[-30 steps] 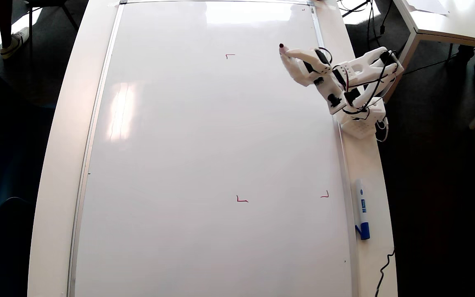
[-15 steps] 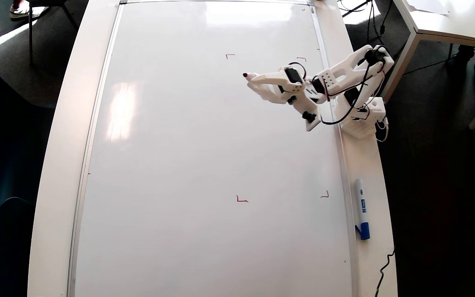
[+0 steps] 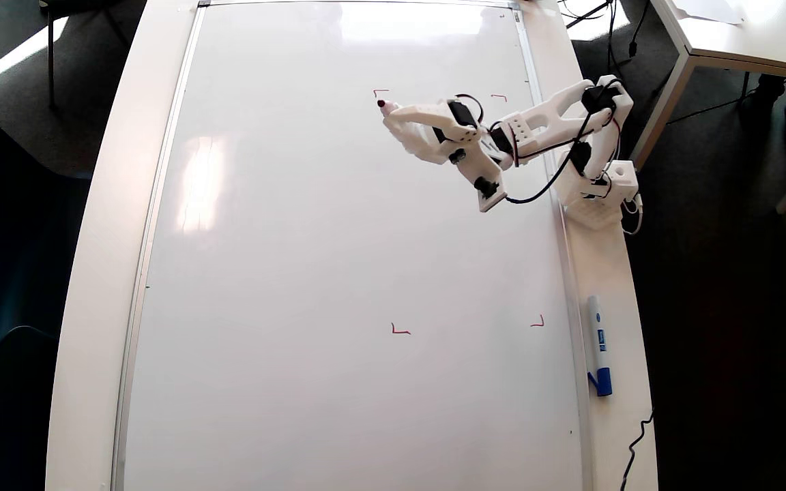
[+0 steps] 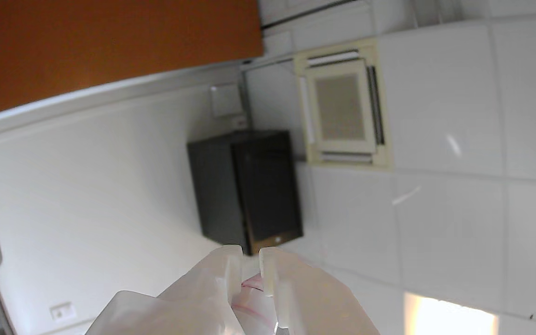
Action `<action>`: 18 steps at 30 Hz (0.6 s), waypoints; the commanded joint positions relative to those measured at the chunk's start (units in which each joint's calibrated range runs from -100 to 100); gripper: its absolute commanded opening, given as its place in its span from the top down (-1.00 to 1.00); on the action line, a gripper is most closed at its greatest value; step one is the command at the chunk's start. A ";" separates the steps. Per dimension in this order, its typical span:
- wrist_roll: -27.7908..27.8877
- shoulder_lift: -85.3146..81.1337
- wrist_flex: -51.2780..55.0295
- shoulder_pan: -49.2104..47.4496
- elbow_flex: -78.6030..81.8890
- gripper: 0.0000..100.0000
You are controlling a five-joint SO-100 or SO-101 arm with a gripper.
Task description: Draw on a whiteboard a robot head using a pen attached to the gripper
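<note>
Hand: small white 3D-printed plastic hand [image 3: 393,112] pinching the short white pen with red tip [image 3: 382,104]; it has swung left and up since half a second ago.
Pen: tip now just below the upper-left red corner mark [image 3: 380,91].
Board: glossy white silver-framed whiteboard [image 3: 297,273] on the white desk [image 3: 604,273], no outline drawn.
Wrist view: fingers [image 4: 231,272] nearly together around the pen [image 4: 251,291].

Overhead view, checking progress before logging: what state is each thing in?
Glossy white whiteboard: flat, no robot head drawn, only small red corner marks.
White pen with red tip: held in gripper, tip beside the upper-left mark.
White plastic gripper: shut on pen.
Blue-capped white marker: capped, lying off the board.
</note>
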 commanded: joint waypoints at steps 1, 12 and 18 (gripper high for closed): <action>-0.18 -0.98 12.82 0.11 -9.44 0.99; -0.18 -1.06 70.86 0.99 -31.32 0.99; -0.24 -1.06 90.84 0.99 -36.95 0.99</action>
